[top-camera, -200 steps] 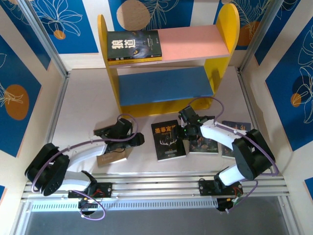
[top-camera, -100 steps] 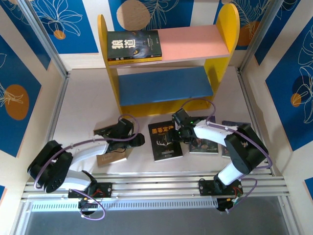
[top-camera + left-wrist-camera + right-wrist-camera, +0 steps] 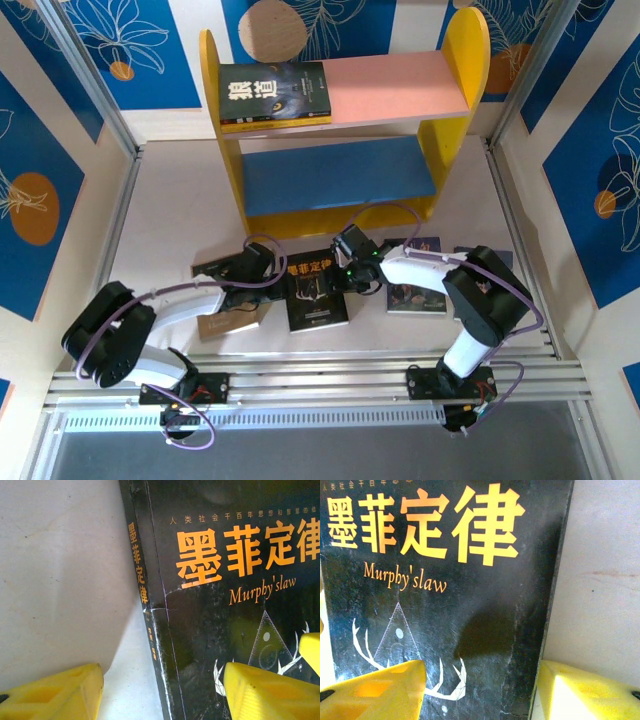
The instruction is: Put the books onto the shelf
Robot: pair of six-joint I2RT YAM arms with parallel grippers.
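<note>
A black book with orange Chinese title and "Murphy's law" (image 3: 316, 300) lies flat on the table in front of the shelf (image 3: 463, 50). My left gripper (image 3: 280, 283) is open at its left side. In the left wrist view the book's spine (image 3: 150, 630) runs between the jaws of that gripper (image 3: 162, 680): one finger over the table, the other over the cover. My right gripper (image 3: 338, 275) is open at the book's right edge (image 3: 555, 580), and here too its jaws (image 3: 481, 672) straddle that edge. Another dark book (image 3: 275, 95) lies on the pink board (image 3: 400, 85).
A brown book (image 3: 228, 322) lies under my left arm, with a dark corner (image 3: 208, 268) showing behind it. Two more dark books (image 3: 418, 295) (image 3: 497, 258) lie to the right, partly under my right arm. The blue board (image 3: 340, 175) is bare. Patterned walls close in both sides.
My right gripper has swung left, and the black book has slid left with it, up to my left gripper. The left arm has barely moved.
</note>
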